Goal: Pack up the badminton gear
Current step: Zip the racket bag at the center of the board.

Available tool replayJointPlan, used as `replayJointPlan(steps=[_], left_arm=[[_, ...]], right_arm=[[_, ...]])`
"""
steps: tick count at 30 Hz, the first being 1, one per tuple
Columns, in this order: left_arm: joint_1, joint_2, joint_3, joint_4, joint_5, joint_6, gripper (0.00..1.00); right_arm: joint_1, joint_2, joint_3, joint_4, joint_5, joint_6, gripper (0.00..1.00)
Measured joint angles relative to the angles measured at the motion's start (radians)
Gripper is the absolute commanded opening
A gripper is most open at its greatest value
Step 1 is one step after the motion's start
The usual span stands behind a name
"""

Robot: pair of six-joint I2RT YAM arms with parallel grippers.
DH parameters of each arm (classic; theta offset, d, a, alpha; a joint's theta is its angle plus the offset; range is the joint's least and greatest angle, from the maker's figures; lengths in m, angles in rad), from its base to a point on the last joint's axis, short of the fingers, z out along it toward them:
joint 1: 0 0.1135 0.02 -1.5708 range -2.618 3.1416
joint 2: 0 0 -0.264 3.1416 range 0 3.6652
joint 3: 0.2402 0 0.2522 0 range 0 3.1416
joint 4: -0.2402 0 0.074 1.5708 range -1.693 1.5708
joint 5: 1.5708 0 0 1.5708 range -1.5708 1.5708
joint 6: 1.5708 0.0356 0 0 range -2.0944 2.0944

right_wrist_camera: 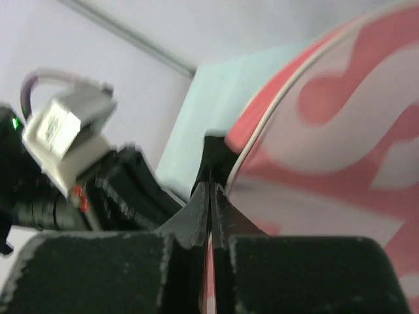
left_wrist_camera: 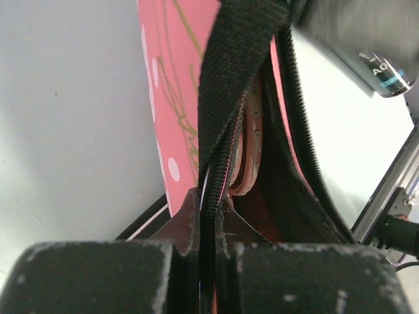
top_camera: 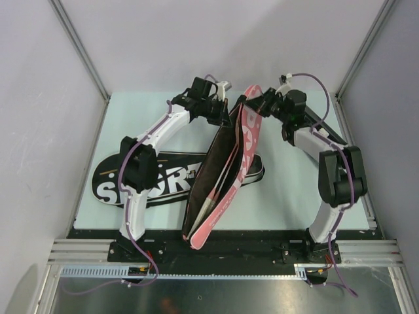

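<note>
Both arms meet at the far middle of the bench (top_camera: 288, 190), each pinching one wall of the pink bag (top_camera: 245, 147) at its far, raised end. The left claw (top_camera: 226, 114) is closed on the dark-lined left wall. Its wrist view shows the left claw (left_wrist_camera: 206, 219) clamped on the zip edge, with the strap (left_wrist_camera: 229, 72) running up and away from it and the pink bag (left_wrist_camera: 177, 98) to its left. The right claw (top_camera: 252, 104) is closed on the printed pink wall. Its own view shows the right claw (right_wrist_camera: 211, 209) nipping the rim of the pink bag (right_wrist_camera: 340, 150).

The bag's long axis runs from the claws down toward the near edge, leaning a little to the left, and its near tip rests by the base rail between the two arms. The mouth gapes along that axis, widest about halfway down. A curved, pale pink rim with small holes shows inside it, likely a racket (left_wrist_camera: 252, 144) already stowed, with its long shaft and handle plainly visible.

A black bag (top_camera: 170, 180) printed SPORT lies flat under the left arm, partly beneath the pink one.

Both claws are at the same end, so neither is nearer. I judge that closing the bag depends on bringing the two walls together and running the zip down the axis.
</note>
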Motion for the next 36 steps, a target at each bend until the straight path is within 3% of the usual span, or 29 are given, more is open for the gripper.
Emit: replayJointPlan(steps=[4, 5, 6, 7, 9, 10, 14, 16, 21, 25, 29, 32, 35, 36], left_arm=[[-0.016, -0.018, 0.0, 0.0, -0.043, -0.053, 0.01], [-0.023, -0.026, 0.0, -0.003, -0.046, -0.06, 0.07], [-0.031, -0.034, -0.001, -0.003, -0.05, -0.069, 0.15], [-0.038, -0.043, -0.001, -0.003, -0.054, -0.076, 0.36], [-0.044, -0.066, -0.018, 0.0, -0.063, -0.086, 0.59], [-0.044, -0.081, -0.034, 0.002, -0.063, -0.093, 0.64], [-0.038, -0.149, -0.077, 0.005, -0.037, -0.099, 0.74], [-0.034, -0.181, -0.076, 0.015, -0.041, -0.099, 0.74], [-0.016, -0.132, 0.139, 0.031, -0.058, -0.122, 0.81], [-0.012, 0.016, 0.358, 0.087, -0.093, -0.141, 0.81], [-0.021, 0.123, 0.407, 0.091, -0.13, -0.143, 0.83], [-0.037, 0.188, 0.407, 0.072, -0.151, -0.143, 0.75], [-0.051, 0.231, 0.407, 0.059, -0.152, -0.144, 0.4], [-0.054, 0.242, 0.41, 0.056, -0.148, -0.145, 0.14]], right_arm=[[0.087, -0.158, -0.151, -0.055, 0.11, -0.047, 0.0], [0.111, -0.181, -0.167, -0.068, 0.128, -0.062, 0.0], [0.126, -0.193, -0.176, -0.073, 0.13, -0.067, 0.0], [0.133, -0.197, -0.184, -0.068, 0.122, -0.068, 0.0], [0.126, -0.201, -0.202, -0.046, 0.095, -0.063, 0.0], [0.123, -0.204, -0.206, -0.044, 0.086, -0.064, 0.0], [0.088, -0.234, -0.274, -0.008, 0.038, -0.069, 0.0], [0.08, -0.235, -0.287, 0.006, 0.0, -0.072, 0.0], [0.08, -0.235, -0.291, 0.041, -0.064, -0.087, 0.0], [0.079, -0.235, -0.291, 0.043, -0.085, -0.09, 0.0], [0.079, -0.235, -0.291, 0.043, -0.09, -0.095, 0.0], [0.079, -0.235, -0.292, 0.044, -0.091, -0.097, 0.0], [0.08, -0.235, -0.292, 0.043, -0.09, -0.098, 0.0], [0.081, -0.235, -0.292, 0.042, -0.088, -0.101, 0.0]])
